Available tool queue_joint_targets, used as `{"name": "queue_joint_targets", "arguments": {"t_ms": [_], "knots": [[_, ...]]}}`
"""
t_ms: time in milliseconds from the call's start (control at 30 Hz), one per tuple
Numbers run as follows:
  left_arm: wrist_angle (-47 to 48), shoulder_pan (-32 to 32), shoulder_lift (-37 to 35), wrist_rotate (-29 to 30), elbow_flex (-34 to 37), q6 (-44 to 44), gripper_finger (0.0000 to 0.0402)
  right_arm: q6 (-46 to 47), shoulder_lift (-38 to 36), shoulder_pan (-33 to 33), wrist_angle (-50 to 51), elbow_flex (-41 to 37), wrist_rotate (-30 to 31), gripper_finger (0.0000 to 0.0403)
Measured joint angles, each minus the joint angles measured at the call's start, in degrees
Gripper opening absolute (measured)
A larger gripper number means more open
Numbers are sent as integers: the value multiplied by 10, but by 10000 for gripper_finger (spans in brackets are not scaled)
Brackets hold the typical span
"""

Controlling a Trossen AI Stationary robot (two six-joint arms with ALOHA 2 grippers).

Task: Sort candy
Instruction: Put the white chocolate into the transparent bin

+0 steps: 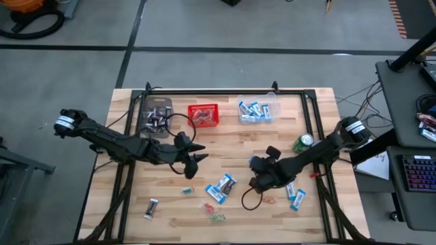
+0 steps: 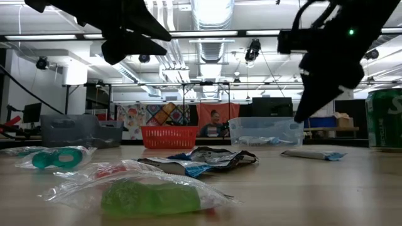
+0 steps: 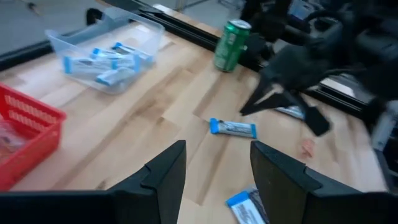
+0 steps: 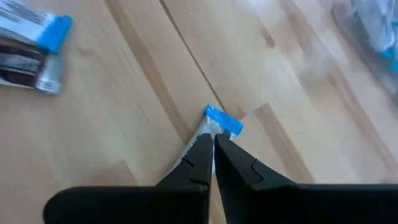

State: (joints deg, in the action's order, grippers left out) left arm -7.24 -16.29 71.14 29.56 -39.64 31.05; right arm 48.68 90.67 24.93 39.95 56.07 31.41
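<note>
far row: I see left bin (image 1: pixel 156 118), basket (image 1: pixel 204 115), right bin (image 1: pixel 258 109)
can (image 1: pixel 303 142): right of bins
loose candy (image 1: pixel 221 188): near middle

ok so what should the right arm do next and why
Probably open and lower. The right gripper is shut and empty above a blue-and-white packet on the table, and the clear bin that holds like packets lies at the far edge, so grip the packet, then carry it there.

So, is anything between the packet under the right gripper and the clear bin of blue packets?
Nothing visible: bare wood lies between the blue-and-white packet under the right gripper and the clear bin; the green can stands aside.
</note>
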Motion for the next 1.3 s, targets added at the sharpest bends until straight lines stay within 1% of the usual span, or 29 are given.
{"name": "queue_joint_targets", "arguments": {"t_ms": [67,167,300,367,433,567,633,700,767,833,933,1100,1167,1233,1300], "knots": [[-3,-2,5,14,0,1,162,-15,-14,0,0,0,1,9],[-6,-2,10,19,0,1,162,-45,-36,-1,-7,-2,1,8],[-10,-2,15,18,0,11,162,-108,-67,-1,-57,-22,-4,8],[-8,-4,18,14,0,12,162,-132,-83,2,-106,-48,-8,8],[-10,-4,20,14,0,12,162,-173,-99,12,-177,-85,0,8],[-13,-4,30,14,0,11,162,-214,-118,27,-297,-171,58,9],[-19,-4,35,14,0,11,162,-216,-124,29,-338,-204,68,9],[-28,-4,42,15,0,10,162,-210,-127,29,-363,-224,60,9],[-33,-4,47,14,0,9,162,-196,-127,30,-369,-235,55,10],[-41,-4,53,15,0,6,162,-164,-126,29,-374,-241,44,18],[-43,-4,57,15,0,6,162,-123,-126,29,-376,-241,27,42],[-49,-4,63,15,0,2,162,-121,-126,29,-376,-235,26,95],[-50,-4,65,15,0,2,162,-108,-125,35,-375,-235,15,113],[-51,-4,67,15,0,1,162,-101,-119,42,-376,-235,15,124],[-53,-4,71,15,0,0,162,-94,-107,46,-376,-236,31,128]]}}
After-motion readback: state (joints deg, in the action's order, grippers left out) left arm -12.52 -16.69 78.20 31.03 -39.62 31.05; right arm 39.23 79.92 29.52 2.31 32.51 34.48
